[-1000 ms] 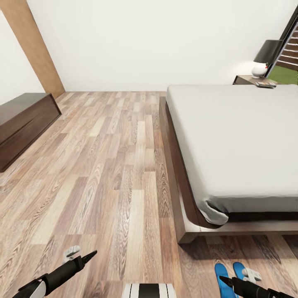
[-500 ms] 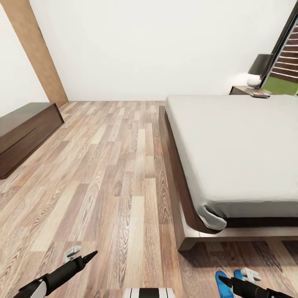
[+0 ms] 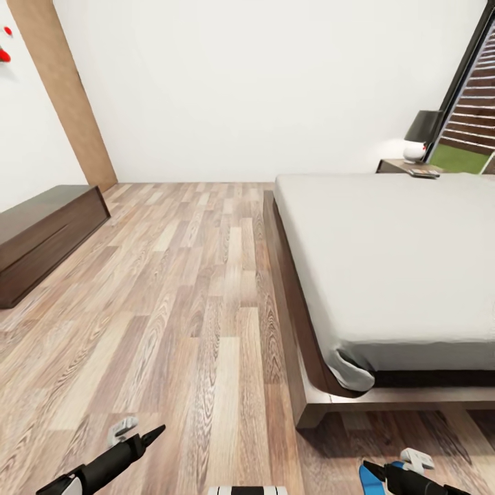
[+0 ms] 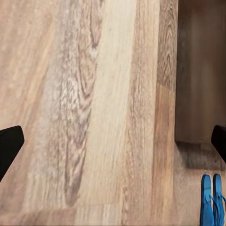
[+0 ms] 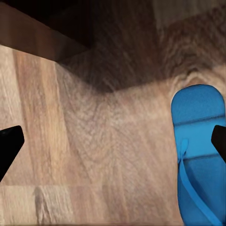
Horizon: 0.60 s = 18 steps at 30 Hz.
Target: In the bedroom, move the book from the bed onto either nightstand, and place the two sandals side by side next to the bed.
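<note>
As seen from head: sandal (image 3: 368,479) just beside right end effector (image 3: 368,470)

Long dark brown low cabinet (image 3: 41,237) stands against the left wall. Black-shaded lamp (image 3: 419,136) with white base at far right. Red marks (image 3: 4,48) on wall, upper left.

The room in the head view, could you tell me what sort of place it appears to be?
Most likely a bedroom: a large low bed with a pale mattress on a dark wooden frame, a small nightstand with a lamp at its far corner, and a wood-plank floor with a low dark cabinet along the wall.
</note>
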Tool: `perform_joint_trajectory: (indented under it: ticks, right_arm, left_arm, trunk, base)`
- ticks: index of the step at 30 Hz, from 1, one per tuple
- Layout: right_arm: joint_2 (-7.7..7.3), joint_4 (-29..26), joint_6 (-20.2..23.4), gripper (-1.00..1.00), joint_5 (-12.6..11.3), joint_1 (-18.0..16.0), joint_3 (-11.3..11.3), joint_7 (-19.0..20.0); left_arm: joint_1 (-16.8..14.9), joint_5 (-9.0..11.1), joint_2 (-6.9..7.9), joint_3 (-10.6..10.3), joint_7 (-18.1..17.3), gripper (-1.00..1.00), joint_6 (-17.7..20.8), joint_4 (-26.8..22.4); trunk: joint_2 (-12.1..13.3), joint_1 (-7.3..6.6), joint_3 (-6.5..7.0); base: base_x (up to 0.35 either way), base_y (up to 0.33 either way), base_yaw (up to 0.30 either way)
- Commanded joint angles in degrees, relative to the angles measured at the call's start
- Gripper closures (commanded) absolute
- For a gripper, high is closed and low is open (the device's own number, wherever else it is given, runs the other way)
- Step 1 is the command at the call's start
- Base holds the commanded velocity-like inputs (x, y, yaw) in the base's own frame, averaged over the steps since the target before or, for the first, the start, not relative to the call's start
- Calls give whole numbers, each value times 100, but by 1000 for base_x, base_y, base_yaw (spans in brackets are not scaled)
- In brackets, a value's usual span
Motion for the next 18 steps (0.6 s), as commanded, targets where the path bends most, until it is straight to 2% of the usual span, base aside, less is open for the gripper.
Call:
perform_joint_trajectory:
  ticks: [1,6,8,10,11,13,15,18]
  right_arm:
    - [0,18,57,-100,-52,-1,-5,22]
    - [30,46,49,-100,-44,-1,-2,17]
    - [116,61,47,-100,-40,-1,-1,16]
    - [315,227,46,-100,-37,-1,-1,10]
    - [352,274,46,-100,-37,-1,1,9]
    - [483,433,46,-100,-32,-1,9,7]
    - [561,511,40,-100,-29,-1,11,5]
    - [598,547,38,-100,-32,-1,9,5]
  left_arm:
    - [-2,43,-39,-7,25,-100,-64,27]
    - [-2,42,-73,-18,75,-100,-154,45]
    - [-2,42,-101,-27,116,-100,-170,48]
    - [-2,19,-240,-38,323,-100,-193,50]
    - [-2,1,-278,-39,392,-100,-201,51]
    - [-2,-150,-446,-42,766,-100,-253,51]
    - [-2,-353,-600,-43,1147,-100,-334,54]
    - [-2,-505,-757,-39,1435,-100,-388,71]
  trunk:
    - [0,-3,19]
    - [7,-16,129]
    - [9,-22,174]
    - [90,-65,210]
    - [130,-87,227]
    - [210,-131,263]
    - [290,-175,299]
    - [410,-241,353]
  base:
    - [0,0,0]
    - [0,0,0]
    - [0,0,0]
    - [0,0,0]
    - [0,0,0]
    - [0,0,0]
    - [0,0,0]
    - [0,0,0]
